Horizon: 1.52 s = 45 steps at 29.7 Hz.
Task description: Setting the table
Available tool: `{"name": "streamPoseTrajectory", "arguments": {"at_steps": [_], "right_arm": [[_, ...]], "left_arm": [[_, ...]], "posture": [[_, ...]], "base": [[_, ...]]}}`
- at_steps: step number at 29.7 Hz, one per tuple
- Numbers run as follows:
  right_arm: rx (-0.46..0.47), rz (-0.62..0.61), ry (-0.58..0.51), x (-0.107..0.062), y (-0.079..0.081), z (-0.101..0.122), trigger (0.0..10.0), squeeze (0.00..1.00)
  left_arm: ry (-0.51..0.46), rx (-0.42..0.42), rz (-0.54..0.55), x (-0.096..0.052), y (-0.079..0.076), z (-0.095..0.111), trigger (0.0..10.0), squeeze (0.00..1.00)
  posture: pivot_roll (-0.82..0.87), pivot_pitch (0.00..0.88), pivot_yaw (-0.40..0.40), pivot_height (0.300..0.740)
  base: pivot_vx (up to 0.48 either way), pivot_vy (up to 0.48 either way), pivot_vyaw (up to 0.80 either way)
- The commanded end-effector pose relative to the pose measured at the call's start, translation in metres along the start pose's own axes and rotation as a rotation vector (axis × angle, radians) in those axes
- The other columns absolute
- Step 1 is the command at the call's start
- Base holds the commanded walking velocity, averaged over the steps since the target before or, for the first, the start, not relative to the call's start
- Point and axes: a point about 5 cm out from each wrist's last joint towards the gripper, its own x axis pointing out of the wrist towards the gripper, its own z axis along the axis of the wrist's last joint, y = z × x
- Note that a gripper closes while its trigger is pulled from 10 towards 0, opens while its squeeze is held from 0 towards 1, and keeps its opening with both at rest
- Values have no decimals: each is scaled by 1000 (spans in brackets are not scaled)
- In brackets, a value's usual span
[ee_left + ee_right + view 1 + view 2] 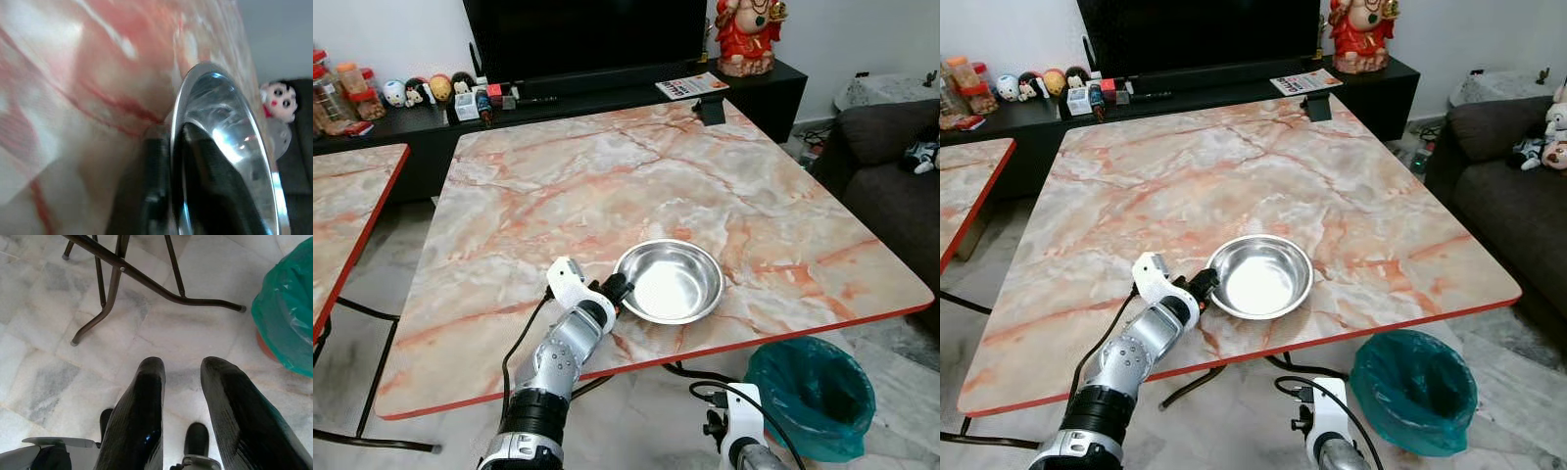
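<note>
A shiny steel bowl [671, 282] sits on the pink marble table [607, 166], close to its front edge. My left gripper [617, 289] reaches it from the left and is shut on the rim. In the left wrist view one black finger [154, 166] lies outside the bowl [225, 132] and the other inside, pinching the rim. My right gripper [183, 369] hangs below the table over the floor, its fingers open with nothing between them.
A teal-lined bin [808, 392] stands on the floor at the table's front right corner. A dark sofa [891, 176] lies to the right, a second marble table [342, 215] to the left. A small black object [710, 110] sits at the far table edge. Metal table legs [117, 284] cross the floor.
</note>
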Motion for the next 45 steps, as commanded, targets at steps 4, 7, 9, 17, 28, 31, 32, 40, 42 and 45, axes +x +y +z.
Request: {"name": "streamPoseTrajectory", "arguments": {"at_steps": [4,7,9,17,28,31,32,40,42,45], "right_arm": [[5,3,-4,0,2,1,10000,0],[7,3,-5,1,3,1,10000,0],[8,3,-5,1,3,2,10000,0],[7,5,-5,1,4,2,10000,0],[7,6,-5,1,4,2,10000,0],[7,6,-5,1,4,2,10000,0],[7,6,-5,1,4,2,10000,0],[7,6,-5,1,4,2,10000,0],[7,6,-5,1,4,2,10000,0],[7,6,-5,1,4,2,10000,0]], "left_arm": [[67,-20,-241,16,-93,-18,10000,1000],[64,1,-250,15,-92,-16,10000,0],[48,10,-255,14,-93,-12,10000,0],[-21,-4,-244,9,-82,8,10000,1000],[-31,-20,-234,8,-76,12,10000,1000],[-31,-20,-234,8,-76,12,10000,1000],[-31,-20,-234,8,-76,12,10000,1000],[-31,-20,-234,8,-76,12,10000,1000],[-31,-20,-234,8,-76,12,10000,1000],[-31,-20,-234,8,-76,12,10000,1000]], "posture": [[19,0,70,740],[21,0,71,740],[22,0,70,740],[29,0,68,740],[30,0,67,740],[30,0,67,740],[30,0,67,740],[30,0,67,740],[30,0,67,740],[30,0,67,740]], "base": [[0,0,0],[0,0,0],[0,0,0],[0,0,0],[0,0,0],[0,0,0],[0,0,0],[0,0,0],[0,0,0],[0,0,0]]}}
